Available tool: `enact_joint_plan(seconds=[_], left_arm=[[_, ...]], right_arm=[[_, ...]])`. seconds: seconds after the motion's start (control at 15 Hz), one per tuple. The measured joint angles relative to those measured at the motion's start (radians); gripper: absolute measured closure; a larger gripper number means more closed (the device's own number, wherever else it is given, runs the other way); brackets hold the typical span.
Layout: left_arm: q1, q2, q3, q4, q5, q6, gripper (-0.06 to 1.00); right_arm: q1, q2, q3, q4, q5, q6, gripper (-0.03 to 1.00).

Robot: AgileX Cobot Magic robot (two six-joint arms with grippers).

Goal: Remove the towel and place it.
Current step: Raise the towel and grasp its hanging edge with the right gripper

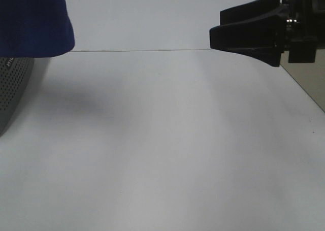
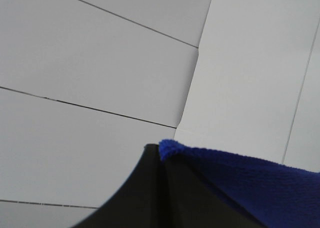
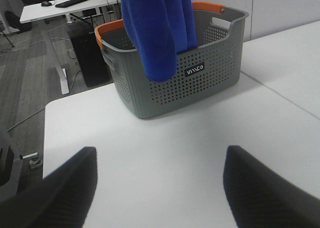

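The royal-blue towel (image 1: 30, 23) hangs from above at the far left, its lower end over the grey basket (image 1: 12, 89). In the left wrist view my left gripper (image 2: 159, 150) is shut on a corner of the towel (image 2: 250, 183). The left gripper is out of the high view. My right gripper (image 1: 216, 25) is open and holds nothing, off at the far right above the white table (image 1: 167, 139). The right wrist view shows the towel (image 3: 155, 27) draped down past the near wall of the basket (image 3: 190, 82), with my open right gripper (image 3: 160, 153) well short of both.
The basket has an orange rim (image 3: 207, 6) and perforated walls. The table's right edge (image 1: 304, 89) runs diagonally below my right gripper. Beyond the table's left side are the floor and a desk with a keyboard (image 3: 75, 0).
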Motion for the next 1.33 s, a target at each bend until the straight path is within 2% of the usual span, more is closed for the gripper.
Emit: enact_joint_plan(seconds=[0.2,0.4,0.53,0.73,1.07,1.27,1.33], left_arm=[[-0.071,0.007,0.000,0.000,-0.009,0.000,0.94],[-0.123,0.034,0.000,0.002,-0.038,0.000,0.94],[-0.128,0.043,0.000,0.002,-0.063,0.000,0.94],[-0.128,0.050,0.000,0.002,-0.162,0.000,0.94],[-0.128,0.087,0.000,0.002,-0.192,0.000,0.94],[-0.128,0.092,0.000,0.002,-0.219,0.000,0.94],[-0.128,0.096,0.000,0.002,-0.232,-0.001,0.94]], right_arm=[[0.012,0.141,-0.099,0.013,0.050,-0.034,0.27],[0.172,0.325,-0.289,0.037,0.039,-0.040,0.27],[0.209,0.379,-0.354,0.054,0.036,-0.028,0.27],[0.244,0.462,-0.426,0.068,0.035,-0.022,0.27],[0.290,0.533,-0.483,0.113,0.024,-0.035,0.27],[0.290,0.544,-0.486,0.110,0.025,-0.036,0.48],[0.290,0.544,-0.488,0.111,0.025,-0.036,0.63]])
